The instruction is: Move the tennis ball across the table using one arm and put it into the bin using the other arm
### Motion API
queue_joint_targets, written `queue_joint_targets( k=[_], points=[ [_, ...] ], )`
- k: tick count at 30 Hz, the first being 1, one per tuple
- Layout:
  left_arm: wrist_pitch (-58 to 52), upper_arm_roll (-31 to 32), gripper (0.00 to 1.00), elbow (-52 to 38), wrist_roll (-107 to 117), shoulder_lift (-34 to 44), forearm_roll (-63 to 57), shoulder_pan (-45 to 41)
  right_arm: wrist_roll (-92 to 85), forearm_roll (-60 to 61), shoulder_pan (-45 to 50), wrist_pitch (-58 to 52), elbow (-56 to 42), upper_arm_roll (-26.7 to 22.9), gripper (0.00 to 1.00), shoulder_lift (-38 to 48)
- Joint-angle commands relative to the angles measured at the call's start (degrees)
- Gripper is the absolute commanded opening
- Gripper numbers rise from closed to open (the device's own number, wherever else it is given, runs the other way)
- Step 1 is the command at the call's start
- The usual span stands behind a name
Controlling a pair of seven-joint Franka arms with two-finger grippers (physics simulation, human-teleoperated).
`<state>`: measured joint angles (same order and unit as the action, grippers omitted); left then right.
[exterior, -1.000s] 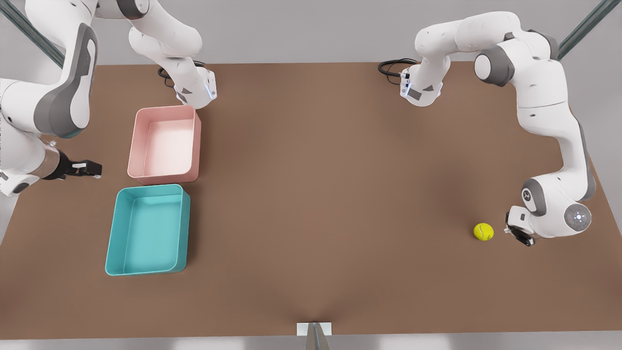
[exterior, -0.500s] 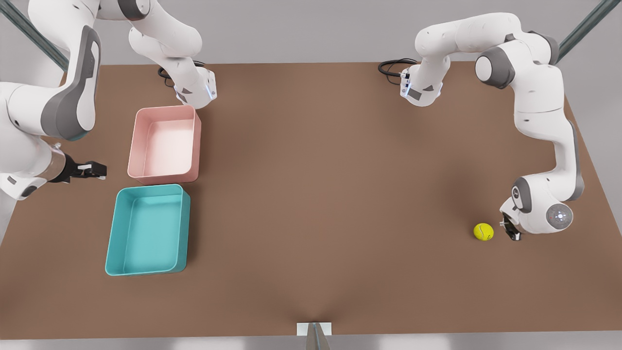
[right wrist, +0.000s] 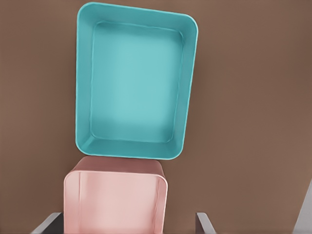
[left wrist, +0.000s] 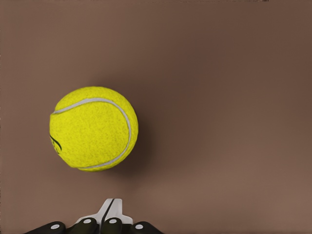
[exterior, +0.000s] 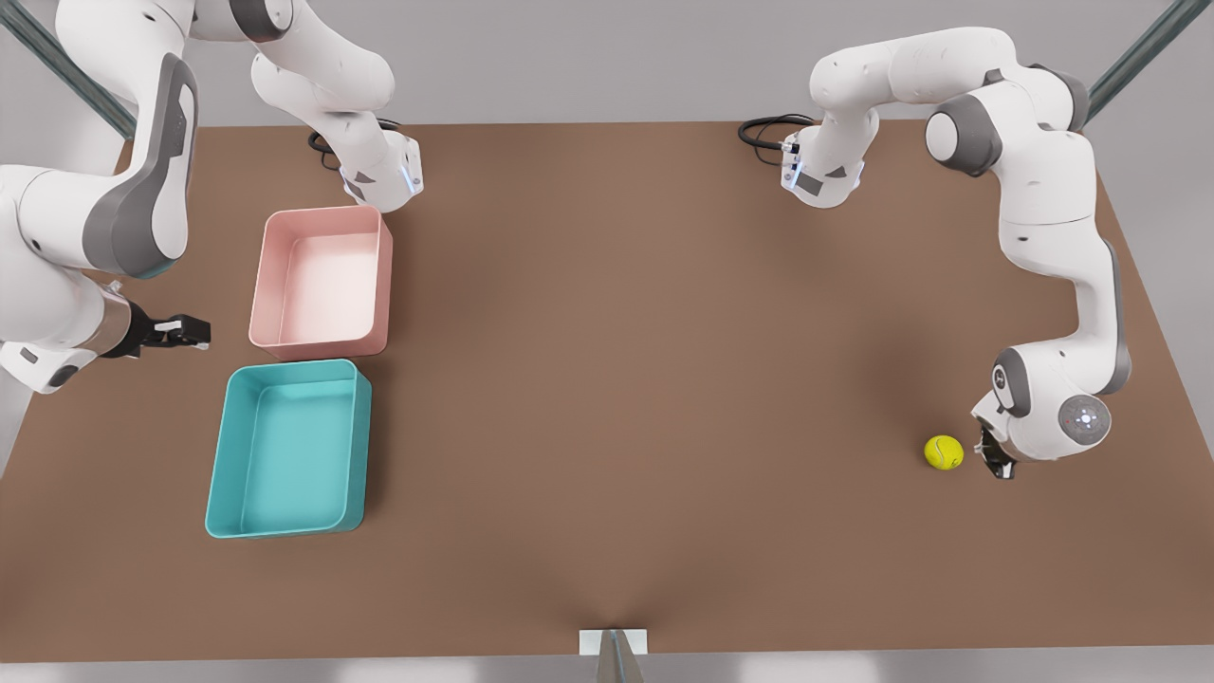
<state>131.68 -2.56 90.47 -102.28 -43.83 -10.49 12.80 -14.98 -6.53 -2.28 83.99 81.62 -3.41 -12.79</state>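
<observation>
Brown matte table [exterior: 616, 379], grey wall behind, metal struts at the far corners.

Containers: teal bin [exterior: 289, 448] lies flat toward the front view's left, nothing in it. Pink tray [exterior: 322, 282] sits just beyond the bin's far short end, the two nearly touching, likewise bare inside. Through my right wrist view the bin [right wrist: 134, 83] and pink tray [right wrist: 117, 200] lie end to end below me, both interiors plain.

Tennis ball [exterior: 944, 452]: on the table, well apart from the bin, far across toward the front view's right. Yellow-green felt, pale curved seam looping round it; in my left wrist view the ball [left wrist: 93, 128] carries a small dark mark near its edge, too little of it shown to read. Casts a soft shadow on the table.

My left gripper [exterior: 994, 459] sits low just beside the ball, on the side away from the bin, not touching it. Its pale grey fingertips [left wrist: 113, 225] sit close together with nothing between them.

My right gripper [exterior: 180, 331] hangs beside the pink tray, off the bin's far end, waiting; fingers wide open, holding nothing.

No readable writing on bin, tray or table.
</observation>
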Motion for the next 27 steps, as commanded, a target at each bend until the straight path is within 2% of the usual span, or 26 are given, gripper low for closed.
queue_joint_targets(
  k=[1,3,5,8,10,12,14,15,16,17,19,20,21,27],
  points=[
    [1.0,0.0,0.21,0.0,1.2,0.1,0.0,-0.3,-2.0,-0.1,0.0,-0.1,-0.1,0.0,1.0,-0.2],
    [1.0,0.0,0.21,0.0,1.6,-0.6,0.0,-0.5,-2.2,-0.1,-0.1,-0.1,-0.1,0.0,1.0,-0.2],
    [1.1,0.0,0.21,0.0,9.5,-1.3,0.0,-4.7,-2.2,0.0,-0.1,-0.1,-0.1,0.0,1.0,-0.2],
    [-0.5,3.4,0.21,0.0,34.6,0.2,0.0,-14.1,-2.2,0.0,-0.2,-0.1,-0.1,0.0,1.0,-0.3],
    [-8.5,10.3,0.21,0.0,55.9,3.4,-0.1,-17.5,-2.2,0.0,-0.2,-0.1,-0.1,0.0,1.0,-0.3],
    [-9.5,10.8,0.21,-0.2,58.6,4.4,0.0,-17.3,-2.2,0.0,-0.2,-0.1,-0.1,0.0,1.0,-0.3],
    [-15.9,10.8,0.21,-2.8,63.3,5.3,0.2,-17.2,-2.2,0.0,-0.1,-0.1,-0.1,0.0,1.0,-0.3],
    [-24.5,11.1,0.21,-8.1,90.0,5.4,1.2,-17.2,-2.2,0.0,-0.1,-0.1,-0.1,0.0,1.0,-0.3],
    [-29.5,11.2,0.42,-9.7,98.5,8.2,0.7,-17.3,-2.2,0.0,-0.1,-0.1,-0.1,0.0,1.0,-0.3],
    [-39.2,10.3,1.0,-9.8,99.8,15.3,0.8,-16.4,-2.2,0.0,-0.1,-0.1,-0.1,0.0,1.0,-0.3],
    [-51.3,7.8,1.0,-17.5,127.9,22.0,12.9,-15.3,-2.2,0.0,-0.2,-0.1,-0.1,0.0,1.0,-0.3],
    [-54.0,7.1,1.0,-17.0,123.0,26.4,8.3,-19.4,-2.2,0.2,-0.1,-0.2,-0.1,0.0,1.0,-1.0],
    [-57.1,7.2,1.0,-17.4,123.9,27.2,7.7,-20.1,-2.2,-0.1,0.3,-0.9,-0.2,0.1,1.0,-1.0],
    [-57.9,7.5,1.0,-18.8,123.6,26.2,12.2,-19.6,-2.1,0.6,3.2,-2.3,-0.6,0.2,1.0,-1.9]
  ],
)
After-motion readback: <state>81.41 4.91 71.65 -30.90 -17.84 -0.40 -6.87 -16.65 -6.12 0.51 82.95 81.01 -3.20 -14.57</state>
